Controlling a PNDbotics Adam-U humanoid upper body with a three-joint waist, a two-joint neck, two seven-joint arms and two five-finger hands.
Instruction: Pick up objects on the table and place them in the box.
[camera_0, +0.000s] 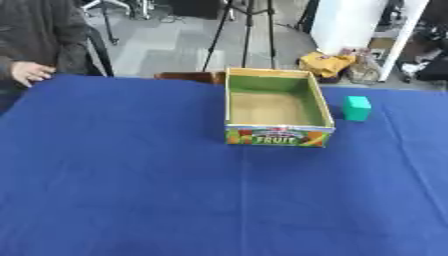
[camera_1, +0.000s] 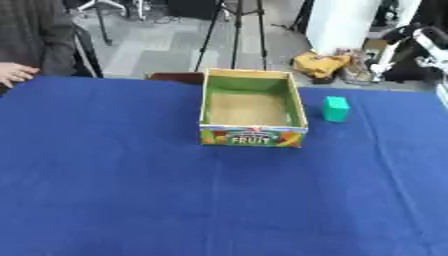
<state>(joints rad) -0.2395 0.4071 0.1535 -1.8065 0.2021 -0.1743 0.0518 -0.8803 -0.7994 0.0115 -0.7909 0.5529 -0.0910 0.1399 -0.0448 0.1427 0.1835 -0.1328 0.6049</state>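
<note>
Open-topped box (camera_0: 276, 107) marked FRUIT stands far centre on the blue-clothed bench (camera_0: 131, 190), nothing visible inside. Green block (camera_0: 356, 108) sits just right of it, apart. One robot hand shows at the top right edge of the right eye view, the other in neither view; their state cannot be told.

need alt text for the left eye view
An open, empty cardboard fruit box with green inner walls stands on a blue tablecloth, with a small teal block just to its right. Part of a robot hand shows at the top right edge.
</note>
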